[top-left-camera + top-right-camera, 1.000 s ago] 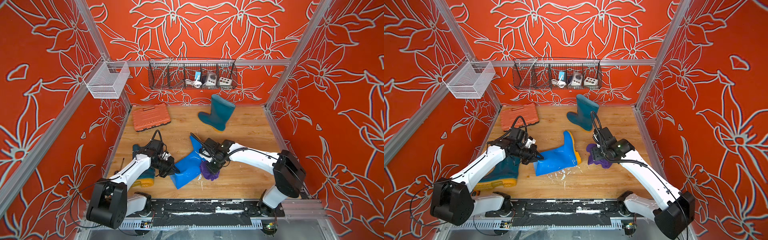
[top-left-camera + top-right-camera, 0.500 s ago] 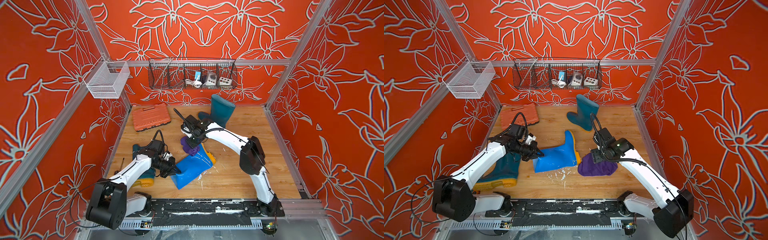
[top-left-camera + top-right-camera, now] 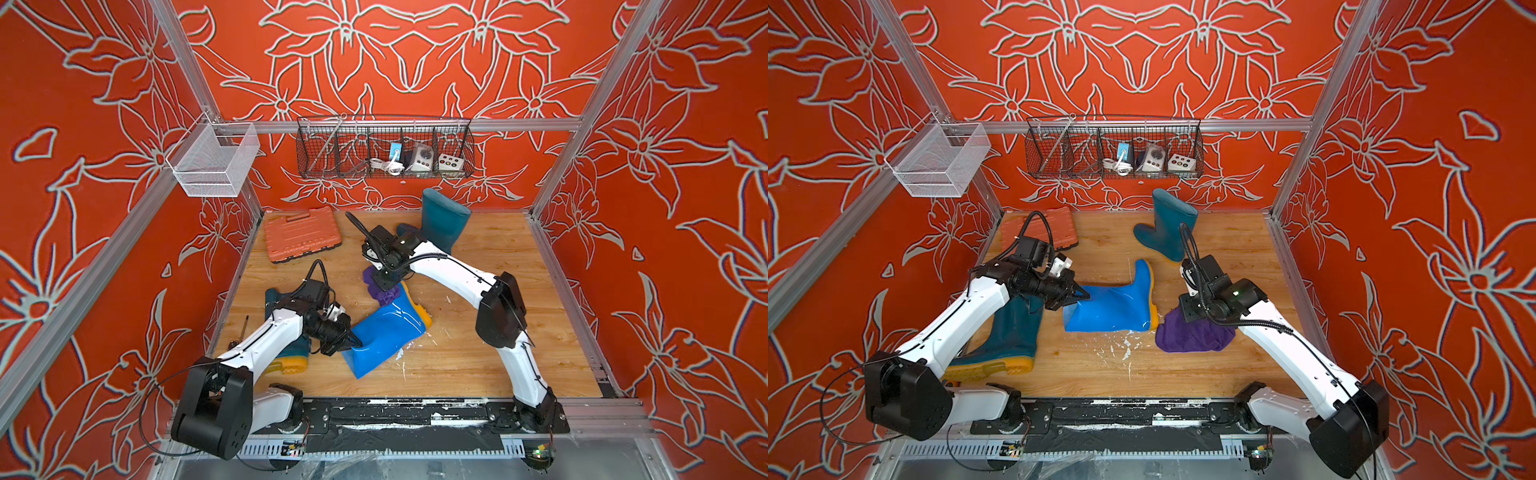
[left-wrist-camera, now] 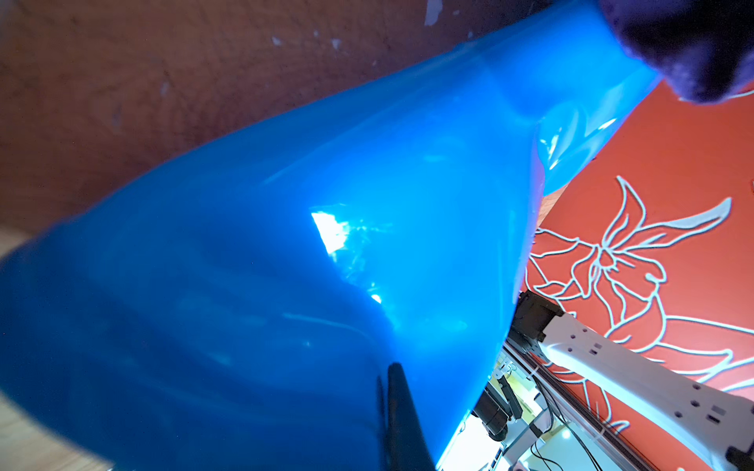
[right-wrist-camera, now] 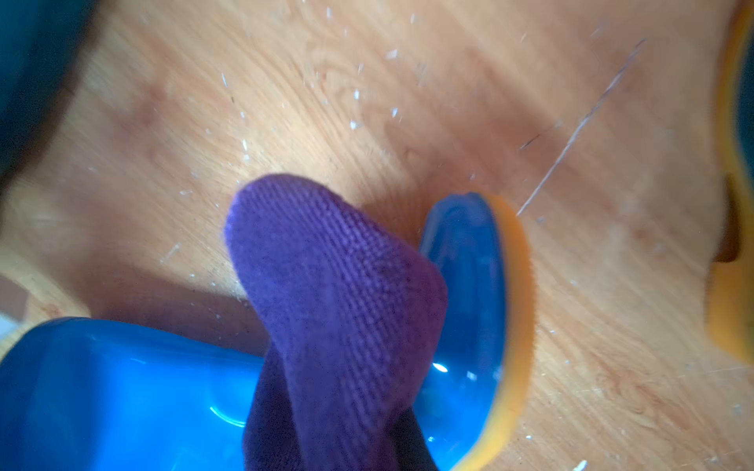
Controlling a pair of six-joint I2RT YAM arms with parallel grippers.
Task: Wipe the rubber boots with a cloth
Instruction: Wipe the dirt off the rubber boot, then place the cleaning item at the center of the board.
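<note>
1. Robot lab test cell, not a lived-in room.
2. Aluminium frame (image 3: pixel 519 124) carrying printed floral wall panels (image 3: pixel 415 54).
3. Two arms (image 3: pixel 274 336) bolted to a base rail (image 3: pixel 415 415); wire basket (image 3: pixel 384 149) hung on the frame.

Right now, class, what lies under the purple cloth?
The cloth drapes over the bright blue boot near its ankle, by the yellow-orange sole. The boot's surface directly beneath is covered.

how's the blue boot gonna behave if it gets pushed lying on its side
Likely slippery: the blue boot is glossy, with bright glare in the left wrist view, so it may skid on the table. Its shaft is probably floppy: the rim looks pinched thin in the left gripper. Lying on its side, it seems unlikely to tip.
</note>
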